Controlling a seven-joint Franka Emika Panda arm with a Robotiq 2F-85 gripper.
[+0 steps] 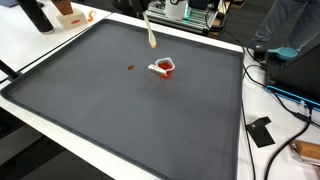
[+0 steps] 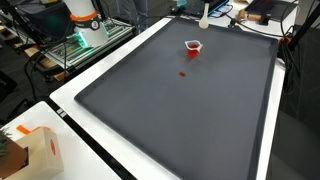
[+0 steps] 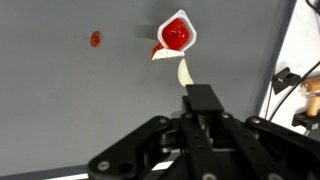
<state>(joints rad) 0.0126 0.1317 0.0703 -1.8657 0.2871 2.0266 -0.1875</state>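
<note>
In the wrist view's lower middle, the pincer (image 3: 200,98) is clamping a pale stick (image 3: 183,72) by its upper end, apparently leaving the tip free; the red cup (image 3: 177,32) is sitting on the dark mat, upper middle.

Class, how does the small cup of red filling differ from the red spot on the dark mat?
The cup is much larger than the spot. The cup has a white rim round its red; the spot is bare red on the mat. The cup sits just past the tip of the stick in the claw; the spot lies apart. Both are red and rest on the mat.
</note>
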